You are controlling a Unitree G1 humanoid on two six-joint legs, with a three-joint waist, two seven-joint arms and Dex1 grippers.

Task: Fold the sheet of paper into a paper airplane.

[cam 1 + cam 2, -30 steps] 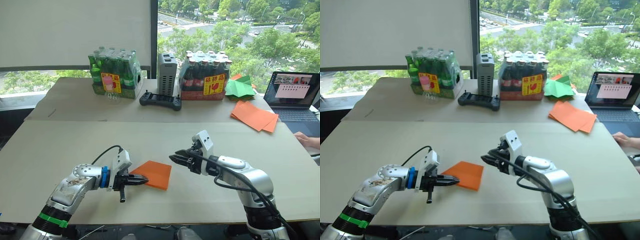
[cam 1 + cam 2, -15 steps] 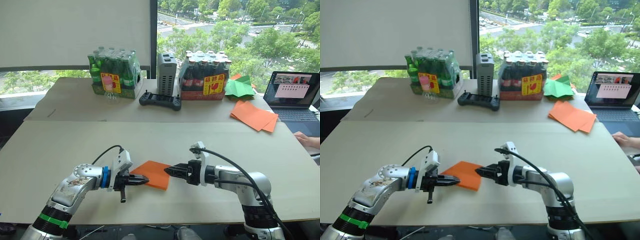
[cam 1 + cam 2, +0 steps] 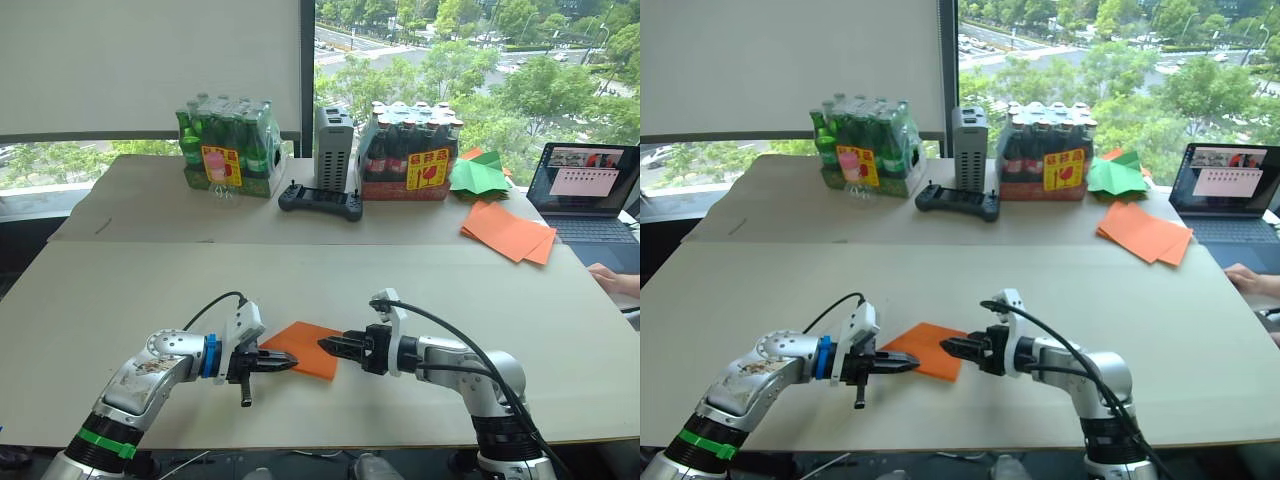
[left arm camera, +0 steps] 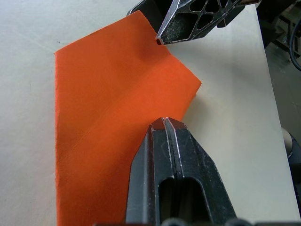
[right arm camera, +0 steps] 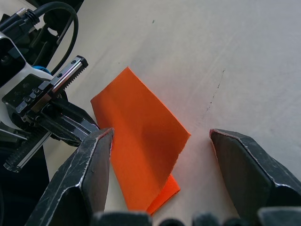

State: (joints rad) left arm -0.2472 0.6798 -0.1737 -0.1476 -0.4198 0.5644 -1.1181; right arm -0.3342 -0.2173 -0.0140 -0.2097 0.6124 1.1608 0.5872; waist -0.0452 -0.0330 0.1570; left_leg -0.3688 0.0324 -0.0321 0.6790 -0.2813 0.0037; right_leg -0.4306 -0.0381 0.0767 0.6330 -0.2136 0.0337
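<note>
The sheet of paper [image 3: 302, 349] lies folded on the desk [image 3: 120, 300], between the tools. The left tool [image 3: 288, 362] is clamped on its near corner; the right tool [image 3: 327, 346] spreads apart at the opposite edge. Pulling unevenly could tear or skew the crease.

Laptop [image 3: 588, 186] at right edge cut off, screen content too small to read. Hand [image 3: 614, 279] at right edge cropped at the wrist. Bottle labels [image 3: 222, 165] too small to read. Near corner of the sheet of paper [image 4: 103, 136] hidden under the left gripper [image 4: 165, 123] at bottom centre of the left wrist view.
</note>
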